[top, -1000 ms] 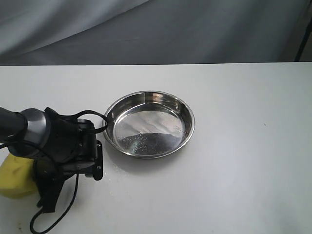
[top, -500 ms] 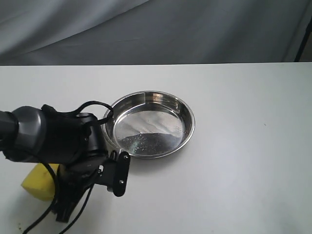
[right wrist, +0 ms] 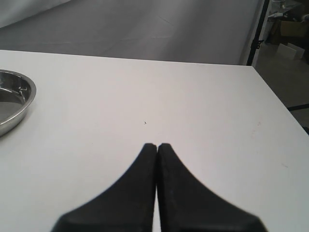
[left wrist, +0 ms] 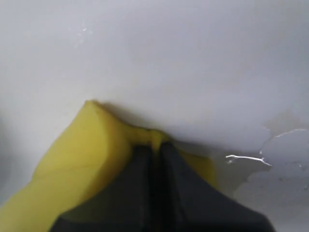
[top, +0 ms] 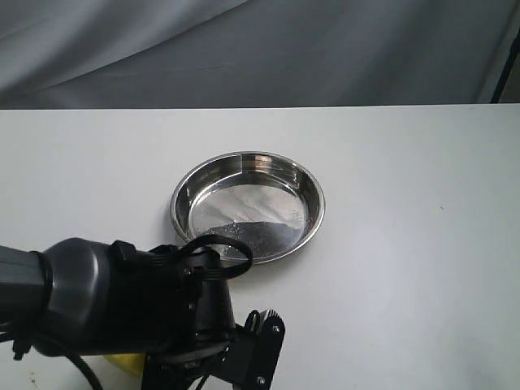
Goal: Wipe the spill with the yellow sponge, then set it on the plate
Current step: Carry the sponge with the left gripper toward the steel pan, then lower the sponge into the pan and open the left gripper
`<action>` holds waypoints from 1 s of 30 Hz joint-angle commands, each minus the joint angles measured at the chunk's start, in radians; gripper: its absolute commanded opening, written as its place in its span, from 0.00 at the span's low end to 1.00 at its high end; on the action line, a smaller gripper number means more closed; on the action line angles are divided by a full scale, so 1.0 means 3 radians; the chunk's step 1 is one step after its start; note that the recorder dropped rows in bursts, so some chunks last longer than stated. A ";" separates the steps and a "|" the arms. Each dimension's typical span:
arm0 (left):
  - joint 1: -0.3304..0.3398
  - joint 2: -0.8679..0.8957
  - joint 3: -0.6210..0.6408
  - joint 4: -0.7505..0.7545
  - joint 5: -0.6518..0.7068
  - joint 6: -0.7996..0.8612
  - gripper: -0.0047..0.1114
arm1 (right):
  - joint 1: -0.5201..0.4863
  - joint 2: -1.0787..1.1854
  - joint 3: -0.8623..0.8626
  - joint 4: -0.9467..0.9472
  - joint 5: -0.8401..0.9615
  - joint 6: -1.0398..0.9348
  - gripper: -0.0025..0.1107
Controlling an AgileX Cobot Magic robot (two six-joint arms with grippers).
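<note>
My left gripper [left wrist: 153, 146] is shut on the yellow sponge [left wrist: 82, 159], pinching its foam and pressing it on the white table. Beside the sponge lies a faint wet film with a pale tan tinge, the spill [left wrist: 282, 142], with a bright glint in it. In the exterior view the bulky left arm [top: 138, 317] sits at the front left and hides the gripper; only a sliver of the yellow sponge [top: 122, 361] shows under it. The plate [top: 184, 195], a shiny steel dish, stands empty mid-table, just behind the arm. My right gripper [right wrist: 157, 145] is shut on nothing above bare table.
A grey cloth hangs behind the table. The plate's rim [right wrist: 30, 92] shows at the edge of the right wrist view, well away from the right gripper. The table's side edge [right wrist: 277, 101] and a black pole [right wrist: 258, 29] lie beyond it.
The left arm has swept from the left edge toward the front and right, dragging the sponge along the table. The sponge is now almost hidden under the arm.
</note>
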 commanded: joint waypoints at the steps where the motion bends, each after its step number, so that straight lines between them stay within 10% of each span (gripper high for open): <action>1: -0.0119 0.0024 0.0045 -0.0850 -0.0527 0.0012 0.04 | 0.0012 -0.0020 0.0012 -0.0013 -0.0002 -0.0012 0.02; 10: -0.0097 -0.0655 0.0045 -0.0854 -0.0470 0.0012 0.04 | 0.0012 -0.0020 0.0012 -0.0013 -0.0002 0.0000 0.02; 22: -0.0090 -0.1151 0.0045 0.0471 -0.0256 -0.0979 0.04 | 0.0012 -0.0020 0.0012 -0.0013 -0.0002 0.0000 0.02; 27: 0.0321 -0.1197 0.0045 0.0644 -0.0775 -0.1213 0.04 | 0.0012 -0.0020 0.0012 -0.0013 -0.0002 0.0000 0.02; 30: 0.0790 -0.1197 0.0045 0.0622 -0.1893 -0.1552 0.04 | 0.0012 -0.0020 0.0012 -0.0013 -0.0002 0.0000 0.02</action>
